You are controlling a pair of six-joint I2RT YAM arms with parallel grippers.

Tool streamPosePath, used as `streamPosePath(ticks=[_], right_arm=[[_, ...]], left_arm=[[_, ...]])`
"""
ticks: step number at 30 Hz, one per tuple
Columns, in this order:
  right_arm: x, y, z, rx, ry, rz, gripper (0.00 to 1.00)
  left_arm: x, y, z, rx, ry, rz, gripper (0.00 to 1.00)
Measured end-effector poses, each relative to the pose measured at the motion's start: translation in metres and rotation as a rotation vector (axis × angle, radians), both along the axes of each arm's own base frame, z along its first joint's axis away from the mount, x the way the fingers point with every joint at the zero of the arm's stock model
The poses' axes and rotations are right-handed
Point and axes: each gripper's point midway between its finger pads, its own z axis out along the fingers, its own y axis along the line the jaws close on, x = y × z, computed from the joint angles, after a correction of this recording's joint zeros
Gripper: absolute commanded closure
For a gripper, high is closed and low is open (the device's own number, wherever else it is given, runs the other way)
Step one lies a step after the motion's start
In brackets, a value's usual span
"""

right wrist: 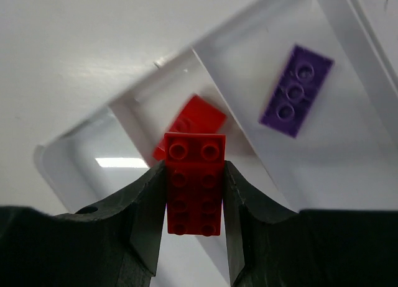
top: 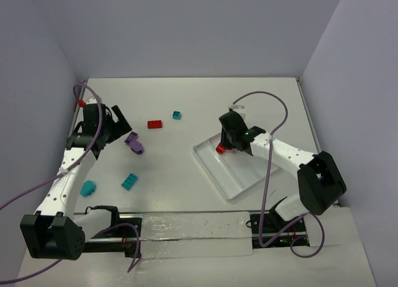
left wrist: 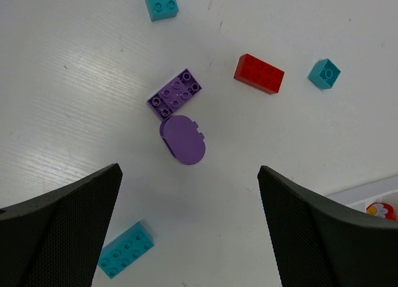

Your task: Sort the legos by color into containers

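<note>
Tray side. The right gripper [right wrist: 194, 203] is pinched on a red brick [right wrist: 194, 182], one pad on each long side, studs toward the wrist camera. It hangs over the tray [right wrist: 68, 170]; its height above the tray can't be judged. Just past the fingertips a second red brick [right wrist: 198, 118] lies in the middle compartment. Ahead and right, across one divider, a purple plate [right wrist: 296, 91] lies flat in the next compartment.

Table side. The left gripper [left wrist: 189, 175] is spread wide, nothing between the fingers, above the table [left wrist: 74, 63]. Just ahead of the gap is a rounded purple piece [left wrist: 183, 140], touching a studded purple brick [left wrist: 176, 94] beyond it. Farther ahead and right is a loose red brick [left wrist: 259, 73], with a teal cube [left wrist: 324, 73] near it. Far ahead, at the frame edge, is a teal brick [left wrist: 161, 2]. A second teal brick [left wrist: 126, 250] lies beside one finger, back toward the wrist. Overhead, a rounded teal piece [top: 87, 188] sits well behind the gripper, beside the arm.
</note>
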Motion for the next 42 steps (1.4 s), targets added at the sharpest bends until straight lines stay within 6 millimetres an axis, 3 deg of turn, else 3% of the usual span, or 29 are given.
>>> streamPosePath(ticks=[4, 8, 12, 18, 24, 29, 35, 42], right_arm=[[-0.024, -0.016, -0.031, -0.035, 0.079, -0.018, 0.70], [-0.021, -0.015, -0.031, -0.021, 0.068, -0.028, 0.62], [-0.020, -0.014, -0.032, -0.010, 0.060, -0.035, 0.46], [-0.020, -0.015, -0.035, -0.013, 0.067, -0.041, 0.31], [-0.021, -0.015, -0.034, -0.013, 0.065, -0.041, 0.28], [-0.021, -0.016, -0.020, 0.004, 0.039, -0.040, 0.25], [-0.015, -0.013, 0.008, 0.038, -0.024, -0.039, 0.16], [-0.017, -0.014, 0.008, 0.033, -0.019, -0.038, 0.15]], left_arm=[[0.000, -0.007, -0.002, -0.005, 0.008, -0.022, 0.01], [0.000, -0.013, -0.006, -0.005, 0.020, -0.041, 0.01], [0.003, -0.024, -0.014, 0.001, 0.049, -0.071, 0.01], [0.018, -0.047, -0.025, 0.015, 0.104, -0.128, 0.01], [0.038, -0.070, -0.038, 0.030, 0.146, -0.172, 0.05], [0.071, -0.088, -0.054, 0.057, 0.181, -0.190, 0.06], [0.117, -0.103, -0.087, 0.069, 0.234, -0.189, 0.03], [0.170, -0.114, -0.109, 0.094, 0.230, -0.167, 0.01]])
